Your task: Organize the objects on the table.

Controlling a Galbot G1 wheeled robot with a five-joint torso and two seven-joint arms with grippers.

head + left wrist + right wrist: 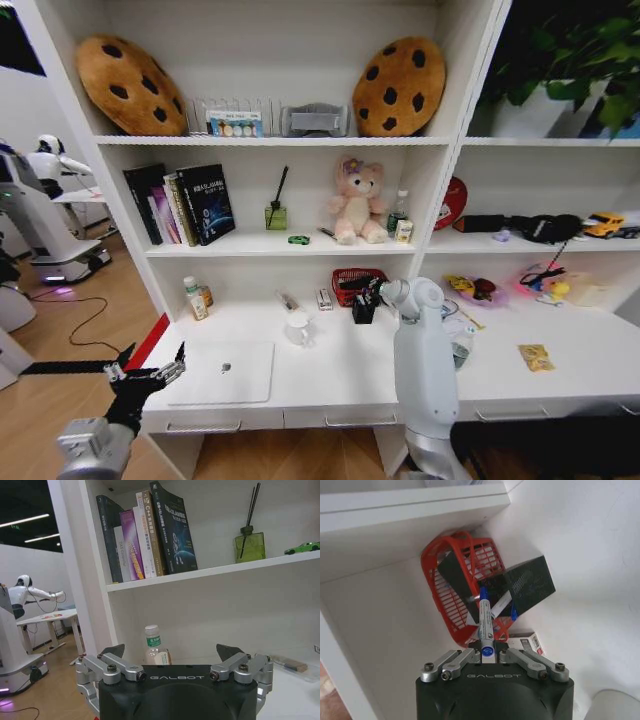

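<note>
My right gripper (486,649) is shut on a blue-capped pen (484,622) whose tip points at the red mesh basket (451,595). It hovers at the back of the white table (345,375), right beside the basket (352,285). The silver laptop (225,372) lies shut at the front left. My left gripper (146,376) hangs open and empty just off the table's left end, beside the laptop. A yellow packet (536,357) lies at the right. A second pen (288,300) rests near the back wall.
A white mug (298,328) stands behind the laptop. Small bottles (197,298) stand at the back left, one of them (153,644) beyond my left gripper. Books (145,535) and a reed diffuser (249,545) fill the shelf above. Toys clutter the right side (545,285).
</note>
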